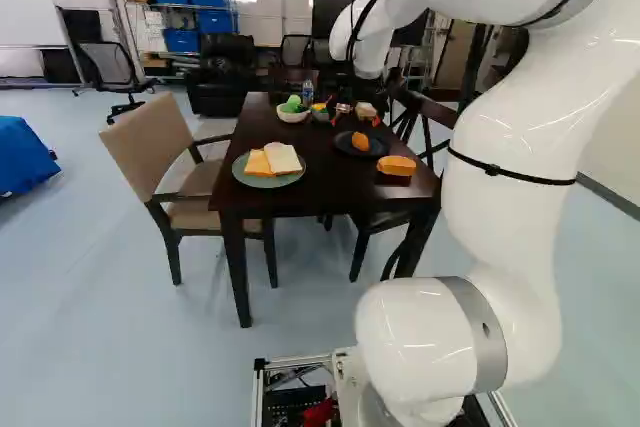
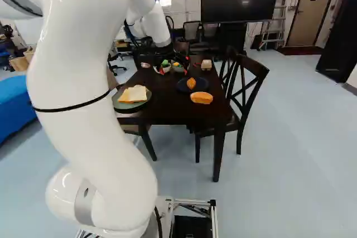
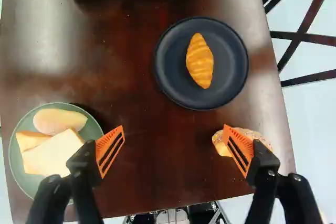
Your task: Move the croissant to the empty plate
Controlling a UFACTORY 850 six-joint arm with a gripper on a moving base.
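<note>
Left base view: We see the white arm at the right, reaching over the dark tabletop. The croissant sits on the dark plate. A bun lies directly on the tabletop, just beside that plate, close to the corner. The green plate bears a pale slice and a yellow slice, side by side. Farther back we note a pale bowl with a green item, and a bottle. A tan chair stands at the left of the tabletop.

Right base view: Same layout; we find the croissant on the dark plate, the bun nearer to us. A dark chair with a crossed back stands to the right of the tabletop.

Wrist view: We record the jaws as wide open, with nothing held. One orange pad shows beside the green plate; the other overlaps the bun in view, but it does not touch it. The croissant lies ahead of the jaws, well apart from both pads, roughly central on the dark plate. A rounded yellowish piece shares the green plate with the slices.
</note>
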